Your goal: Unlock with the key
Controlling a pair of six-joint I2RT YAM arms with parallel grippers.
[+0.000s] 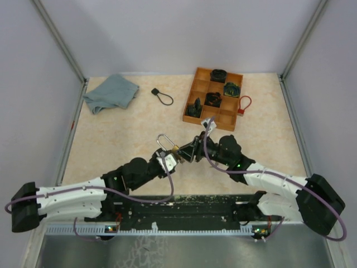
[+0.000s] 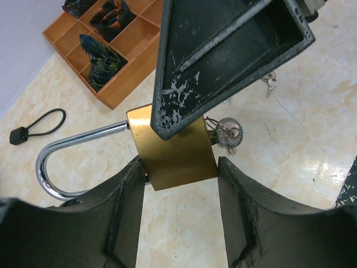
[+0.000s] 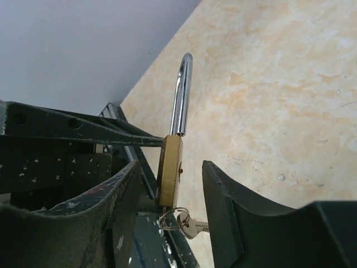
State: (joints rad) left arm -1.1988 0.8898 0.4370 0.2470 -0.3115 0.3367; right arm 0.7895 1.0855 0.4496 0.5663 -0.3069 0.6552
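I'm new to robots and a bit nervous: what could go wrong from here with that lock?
The left gripper pinches the padlock only by its brass sides, above the table; a hard twist might slip it loose. The right gripper stands open around the padlock, not on the keys at its bottom end, so closing now would likely squeeze brass instead.

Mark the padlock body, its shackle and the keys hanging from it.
padlock body (image 2: 178,164), left wrist view, middle of the brass face.
shackle (image 3: 181,95), right wrist view, steel leg above the body.
keys (image 2: 228,133), left wrist view, round key head beside the body.
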